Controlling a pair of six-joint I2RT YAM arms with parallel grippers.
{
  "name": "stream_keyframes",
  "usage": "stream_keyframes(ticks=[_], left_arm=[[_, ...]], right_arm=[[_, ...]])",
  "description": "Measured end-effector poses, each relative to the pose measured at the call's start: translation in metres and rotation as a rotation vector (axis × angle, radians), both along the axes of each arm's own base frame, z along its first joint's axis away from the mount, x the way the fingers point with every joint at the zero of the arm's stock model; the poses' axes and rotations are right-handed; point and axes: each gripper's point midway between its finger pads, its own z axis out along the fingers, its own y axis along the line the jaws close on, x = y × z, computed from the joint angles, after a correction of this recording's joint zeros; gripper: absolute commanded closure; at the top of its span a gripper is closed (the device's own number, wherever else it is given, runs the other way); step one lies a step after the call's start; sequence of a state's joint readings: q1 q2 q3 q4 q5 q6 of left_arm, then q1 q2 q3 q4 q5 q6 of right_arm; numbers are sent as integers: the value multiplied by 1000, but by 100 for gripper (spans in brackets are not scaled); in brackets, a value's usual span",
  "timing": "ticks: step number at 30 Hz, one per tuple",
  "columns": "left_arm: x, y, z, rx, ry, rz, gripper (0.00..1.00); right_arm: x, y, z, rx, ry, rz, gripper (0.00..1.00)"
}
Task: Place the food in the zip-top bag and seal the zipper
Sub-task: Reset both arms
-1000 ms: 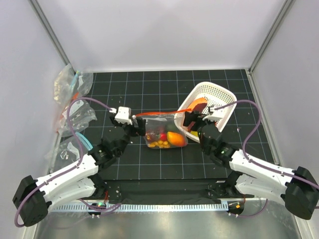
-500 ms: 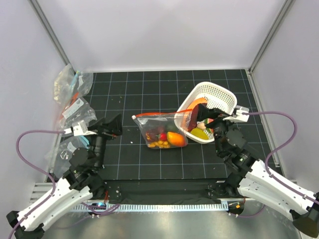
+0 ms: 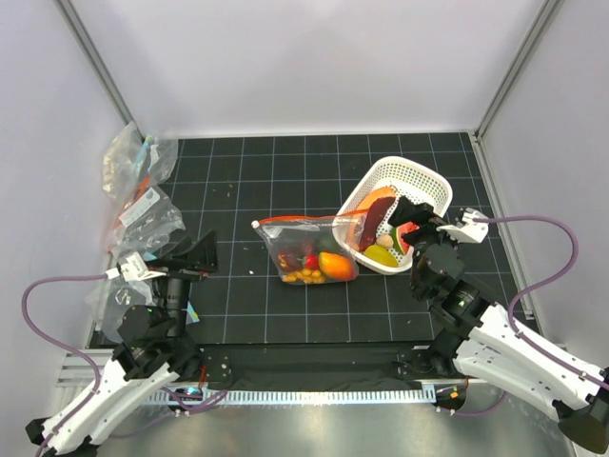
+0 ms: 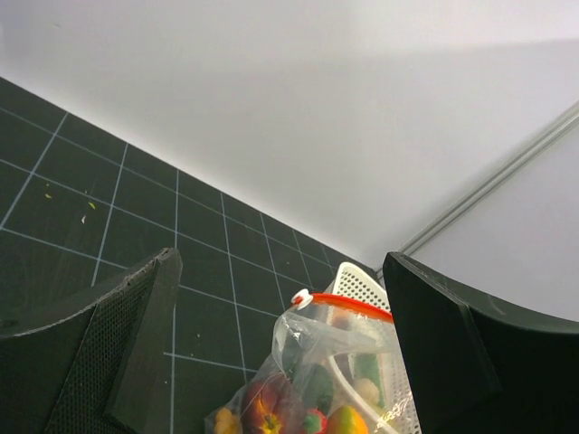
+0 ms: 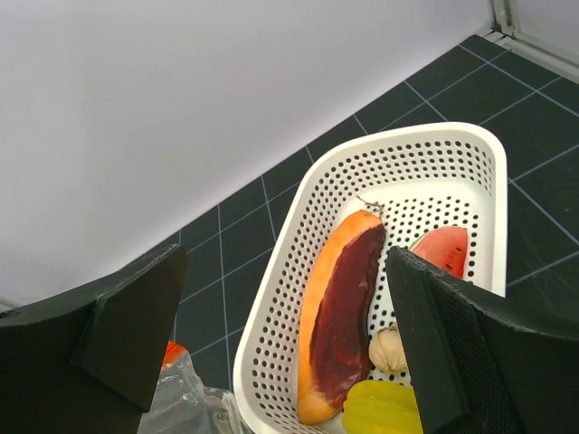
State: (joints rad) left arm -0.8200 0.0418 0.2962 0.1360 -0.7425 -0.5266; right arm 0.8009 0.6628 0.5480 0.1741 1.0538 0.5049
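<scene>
The left gripper hangs by the spare bags, jaws spread and empty. On the middle of the mat lies the zip bag with toy foods inside, its red zipper on top and the slider at the left end. I cannot tell if it is sealed. The right gripper, jaws spread, hovers over the basket holding a meat slice and a watermelon wedge. It should probably pinch one piece across its narrow width
</scene>
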Motion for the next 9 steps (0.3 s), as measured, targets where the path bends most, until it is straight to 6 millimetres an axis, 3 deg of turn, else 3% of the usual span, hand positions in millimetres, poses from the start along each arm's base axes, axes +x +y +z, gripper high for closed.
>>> stream_keyframes(ticks=[9], left_arm=[[5,-6,-9,35,29,-3,3]], right_arm=[[0,-6,-7,6,19,-47,0]])
